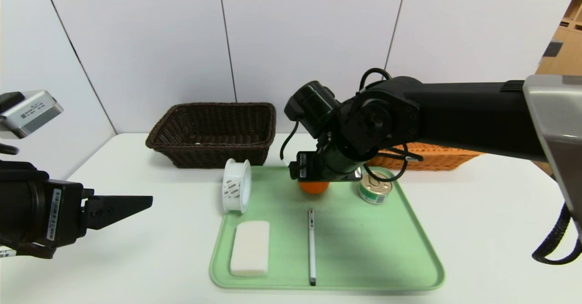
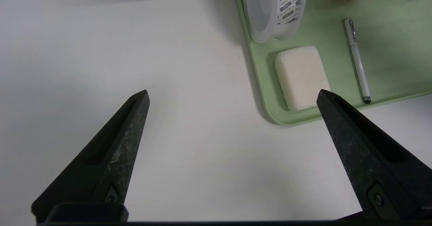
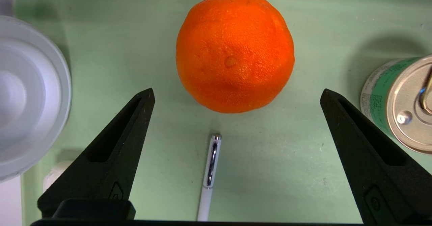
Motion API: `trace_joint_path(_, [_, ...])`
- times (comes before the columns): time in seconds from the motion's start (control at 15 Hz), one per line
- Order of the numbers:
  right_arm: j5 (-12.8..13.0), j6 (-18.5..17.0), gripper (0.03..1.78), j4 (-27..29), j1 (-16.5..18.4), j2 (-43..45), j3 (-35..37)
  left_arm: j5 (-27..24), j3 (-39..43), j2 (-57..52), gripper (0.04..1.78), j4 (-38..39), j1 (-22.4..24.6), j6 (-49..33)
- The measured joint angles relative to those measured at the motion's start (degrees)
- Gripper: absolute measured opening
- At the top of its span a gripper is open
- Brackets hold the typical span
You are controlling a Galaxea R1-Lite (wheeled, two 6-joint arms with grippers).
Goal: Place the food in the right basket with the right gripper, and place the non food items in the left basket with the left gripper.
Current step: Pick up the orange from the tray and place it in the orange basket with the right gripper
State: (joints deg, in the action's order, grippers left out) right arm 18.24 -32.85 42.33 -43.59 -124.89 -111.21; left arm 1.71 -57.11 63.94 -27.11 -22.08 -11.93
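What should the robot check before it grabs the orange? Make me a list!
1. Right gripper open wide enough for the orange: ok.
2. Fingers on both sides of the orange: not ok, the orange sits just past the fingertips.
3. Pen and can clear of the fingers: ok, though the can is close.
4. Orange basket free for the orange: cannot tell, the arm hides it.
5. Left gripper out of the way: ok, open over the bare table.

The white table (image 1: 477, 213) bears a green tray (image 1: 409, 258) and two baskets (image 1: 213, 131).
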Motion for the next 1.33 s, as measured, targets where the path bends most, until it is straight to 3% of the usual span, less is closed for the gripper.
trace_joint_path(0.27, [0.26,0.0,1.69,-0.63,0.11,-1.79,-0.06,0.02,-0.18,-0.02,1.75,0.07,-0.24,0.01])
trace_joint_path(0.6, [0.72,0.26,1.69,-6.34,0.4,-4.71,-0.06,0.02,-0.11,-0.07,1.75,0.02,-0.52,0.09])
trace_joint_path(1.33, [1.55,0.59,1.7,-8.66,1.37,-7.57,-0.39,-0.06,0.91,-0.4,1.75,0.0,-0.71,0.09])
